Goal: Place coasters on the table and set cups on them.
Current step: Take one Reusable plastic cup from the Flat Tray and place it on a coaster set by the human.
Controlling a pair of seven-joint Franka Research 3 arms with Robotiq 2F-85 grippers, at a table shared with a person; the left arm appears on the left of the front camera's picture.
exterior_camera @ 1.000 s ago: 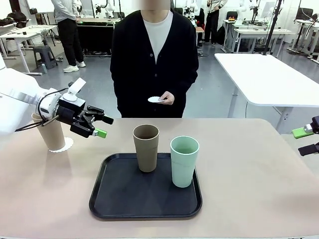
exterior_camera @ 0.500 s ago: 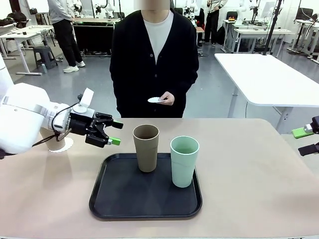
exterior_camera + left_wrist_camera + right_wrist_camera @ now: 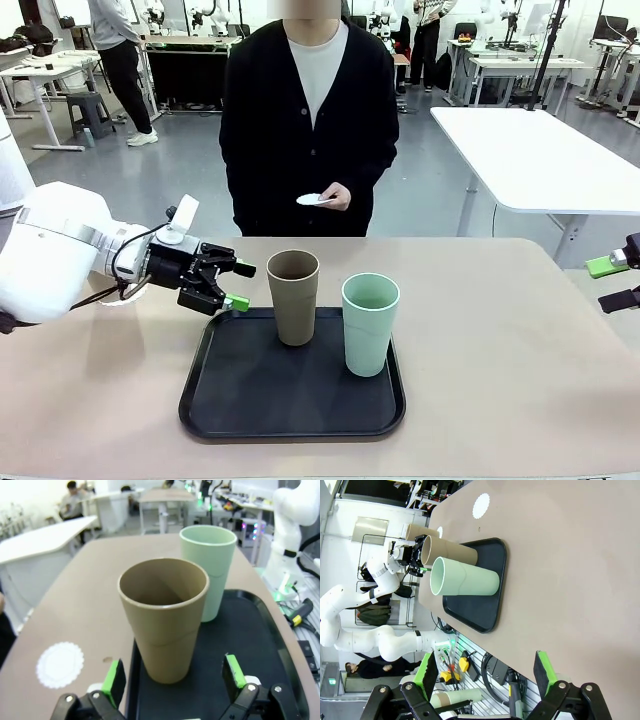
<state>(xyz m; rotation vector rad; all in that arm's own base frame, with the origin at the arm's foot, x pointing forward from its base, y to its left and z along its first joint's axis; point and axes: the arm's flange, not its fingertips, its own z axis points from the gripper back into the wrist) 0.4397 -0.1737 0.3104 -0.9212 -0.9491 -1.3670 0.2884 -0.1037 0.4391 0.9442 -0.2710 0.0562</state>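
A tan cup (image 3: 293, 297) (image 3: 163, 620) and a mint green cup (image 3: 370, 323) (image 3: 209, 565) stand upright on the black tray (image 3: 240, 400). My left gripper (image 3: 238, 285) (image 3: 174, 672) is open, level with the tan cup's upper half and just short of its left side. Another tan cup (image 3: 417, 530) stands beyond the tray, behind my left arm. One coaster (image 3: 60, 664) (image 3: 481, 505) lies bare on the table (image 3: 500, 360). The person holds a second coaster (image 3: 312, 200) in one hand. At the table's right edge my right gripper (image 3: 612, 282) (image 3: 487, 672) hangs open and holds nothing.
The person stands at the far side of the table, opposite the tray. A white table (image 3: 540, 150) stands behind on the right. Bare tabletop stretches to the right of the tray and in front of it.
My left gripper has swung right, away from the tan cup at the left of the table and up to the tan cup on the tray. The right arm has not moved.
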